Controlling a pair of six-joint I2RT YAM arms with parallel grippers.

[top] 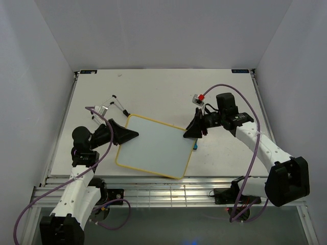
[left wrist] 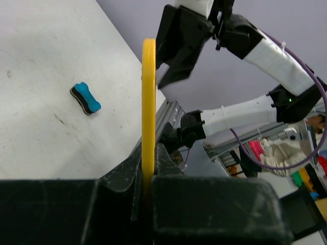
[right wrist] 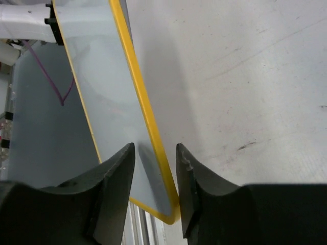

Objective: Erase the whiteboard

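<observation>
The left gripper (left wrist: 148,164) is pinched tight on the thin yellow rim of the small white whiteboard with rounded corners (top: 153,147). It holds the board's left edge. In the left wrist view the rim stands like a thin yellow stick going up from between the black fingers (left wrist: 122,178).

The right gripper (right wrist: 155,148) is at the board's right edge. Its two fingers (right wrist: 115,189) stand a little apart, one on each side of the yellow rim. There is a gap on both sides, so it is not squeezing the board.

The whiteboard is in the middle of the big white tabletop (top: 153,87), near the front edge, turned at a slant between the two grippers. Its face looks plain and pale. One corner reaches close to the front edge.

A small blue eraser with a black bottom (left wrist: 85,98) lies on the tabletop just beside the board's right edge, under the right gripper. From above, only a bit of blue shows there.

A little red and white thing (top: 198,98) sits on the right arm's wrist. A small silver thing sits on the left arm's wrist, with thin black sticks (top: 104,109) near it, behind the left gripper. Both are too small to make out.

The board looks lifted or tipped a bit, but I cannot tell if any part rests on the tabletop. The left wrist view shows the board only from its edge, so its face is hidden there.
</observation>
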